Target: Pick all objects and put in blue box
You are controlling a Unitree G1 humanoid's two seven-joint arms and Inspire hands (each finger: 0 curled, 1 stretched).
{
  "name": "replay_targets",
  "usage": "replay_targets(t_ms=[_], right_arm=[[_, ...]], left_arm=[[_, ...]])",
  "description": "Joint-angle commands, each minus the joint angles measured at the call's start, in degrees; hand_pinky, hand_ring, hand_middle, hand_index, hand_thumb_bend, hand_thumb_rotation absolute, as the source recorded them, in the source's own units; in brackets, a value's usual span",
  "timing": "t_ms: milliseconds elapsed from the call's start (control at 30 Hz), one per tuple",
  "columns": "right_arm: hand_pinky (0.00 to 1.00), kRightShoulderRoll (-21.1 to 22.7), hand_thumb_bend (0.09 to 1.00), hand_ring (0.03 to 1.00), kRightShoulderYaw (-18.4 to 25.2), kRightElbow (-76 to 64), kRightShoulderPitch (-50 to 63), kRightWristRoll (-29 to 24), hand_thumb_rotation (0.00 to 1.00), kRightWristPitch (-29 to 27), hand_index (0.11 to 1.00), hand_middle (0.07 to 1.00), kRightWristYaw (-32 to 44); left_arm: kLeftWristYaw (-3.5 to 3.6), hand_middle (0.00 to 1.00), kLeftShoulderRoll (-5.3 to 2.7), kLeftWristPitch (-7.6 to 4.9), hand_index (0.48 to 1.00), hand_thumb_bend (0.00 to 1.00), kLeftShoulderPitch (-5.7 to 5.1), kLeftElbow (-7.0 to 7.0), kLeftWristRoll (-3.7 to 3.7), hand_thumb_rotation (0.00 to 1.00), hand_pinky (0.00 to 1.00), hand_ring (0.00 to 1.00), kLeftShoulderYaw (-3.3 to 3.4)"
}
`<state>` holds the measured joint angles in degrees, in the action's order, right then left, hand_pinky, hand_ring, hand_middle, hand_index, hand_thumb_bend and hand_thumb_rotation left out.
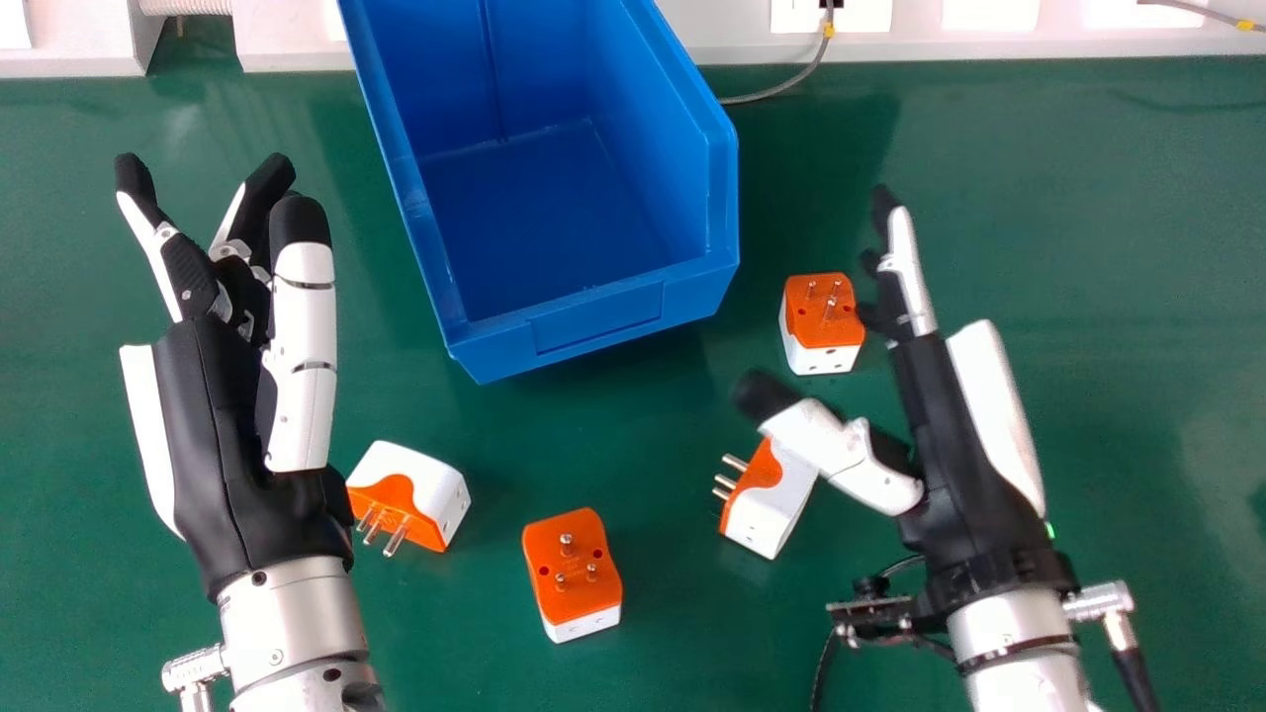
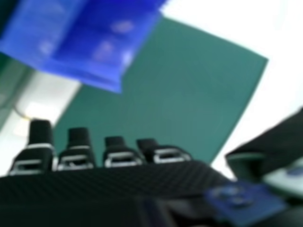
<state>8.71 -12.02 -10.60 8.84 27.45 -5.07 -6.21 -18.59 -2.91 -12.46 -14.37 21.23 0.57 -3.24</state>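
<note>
Risks, going left to right. Left adapter [image 1: 435, 485] is lying on its side on the counter [image 1: 475, 663], prongs pointing to the near side, just beside the left robot hand [image 1: 232, 445]; a careless drop of the wrist could be knocking it away. Middle adapter [image 1: 574, 574] is sitting prongs up between the hands, near of the blue box [image 1: 598, 321]; fingers closing on the prongs rather than the body might be slipping off. Near right adapter [image 1: 776, 499] is lying with prongs to the left, partly behind the right thumb [image 1: 841, 455] in the head view; lowering the thumb first would likely be pushing or rolling it. Far right adapter [image 1: 823, 321] is resting prongs up, right of the box; a sideways sweep could be driving it against the box.

Left robot hand: half open, fingers extending loosely, holding nothing. Right robot hand [image 1: 949, 435]: opening wide, thumb spreading well out, gripping nothing; it is touching neither right-hand adapter.
</note>
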Motion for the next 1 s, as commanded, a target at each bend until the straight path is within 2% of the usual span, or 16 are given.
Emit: replay_targets(t_ms=[0, 133, 267, 400, 600, 667, 800, 867, 933, 967], right_arm=[[0.9, 1.96, 0.977, 0.992, -0.3, 0.64, -1.69, 2.56, 0.71, 0.27, 1.0, 1.0, 0.69], [0.95, 4.5, 1.0, 1.0, -1.41, 2.51, -3.07, 7.72, 0.68, 2.14, 1.0, 1.0, 1.33], [0.98, 5.73, 1.0, 1.0, -2.94, 5.36, -4.65, 12.05, 0.65, 3.65, 1.0, 1.0, 0.85], [1.0, 6.6, 1.0, 1.0, -4.91, 9.19, -6.43, 16.41, 0.65, 4.9, 1.0, 1.0, -0.04], [1.0, 6.76, 1.0, 1.0, -7.01, 15.4, -9.01, 18.89, 0.63, 5.75, 1.0, 1.0, -1.02], [1.0, 6.85, 1.0, 1.0, -7.71, 18.08, -10.07, 19.12, 0.63, 5.76, 1.0, 1.0, -1.36], [1.0, 6.76, 1.0, 1.0, -8.22, 25.93, -12.23, 16.66, 0.6, 1.19, 1.0, 1.0, -4.96], [0.97, 6.75, 1.0, 1.0, -7.99, 29.93, -13.16, 14.67, 0.53, -2.66, 1.0, 1.0, -6.94], [0.97, 6.93, 1.0, 1.0, -7.91, 33.79, -14.07, 12.95, 0.53, -6.25, 1.0, 1.0, -8.48], [0.9, 7.01, 1.0, 0.978, -7.92, 35.22, -14.41, 12.43, 0.46, -7.49, 0.992, 0.979, -9.04]], left_arm=[[-0.1, 0.86, -3.31, -0.88, 0.846, 0.54, 0.54, 1.16, 0.07, 0.68, 0.84, 0.87, -0.34], [-0.13, 0.86, -3.25, -1.02, 0.841, 0.54, 0.61, 1.17, -0.05, 0.68, 0.83, 0.86, -0.38], [-0.01, 0.86, -3.16, -1.25, 0.836, 0.53, 0.61, 1.08, -0.02, 0.69, 0.84, 0.86, -0.4], [-0.17, 0.86, -3.26, -1.14, 0.835, 0.54, 0.48, 1.19, -0.11, 0.69, 0.83, 0.86, -0.45], [-0.08, 0.86, -3.17, -1.01, 0.836, 0.54, 0.21, 1.45, -0.02, 0.7, 0.83, 0.86, -0.54], [0.06, 0.86, -3.16, -1.2, 0.837, 0.53, 0.16, 1.45, 0.17, 0.7, 0.84, 0.87, -0.63], [0.12, 0.86, -3.1, -1.18, 0.837, 0.53, 0.02, 1.46, 0.22, 0.7, 0.84, 0.87, -0.62], [-0.03, 0.86, -3.21, -1.04, 0.839, 0.53, -0.12, 1.64, 0.09, 0.7, 0.84, 0.87, -0.69], [-0.15, 0.86, -3.26, -0.97, 0.839, 0.53, -0.26, 1.82, -0.02, 0.7, 0.84, 0.87, -0.72], [-0.18, 0.86, -3.27, -0.92, 0.84, 0.53, -0.32, 1.91, -0.03, 0.7, 0.84, 0.87, -0.72]])
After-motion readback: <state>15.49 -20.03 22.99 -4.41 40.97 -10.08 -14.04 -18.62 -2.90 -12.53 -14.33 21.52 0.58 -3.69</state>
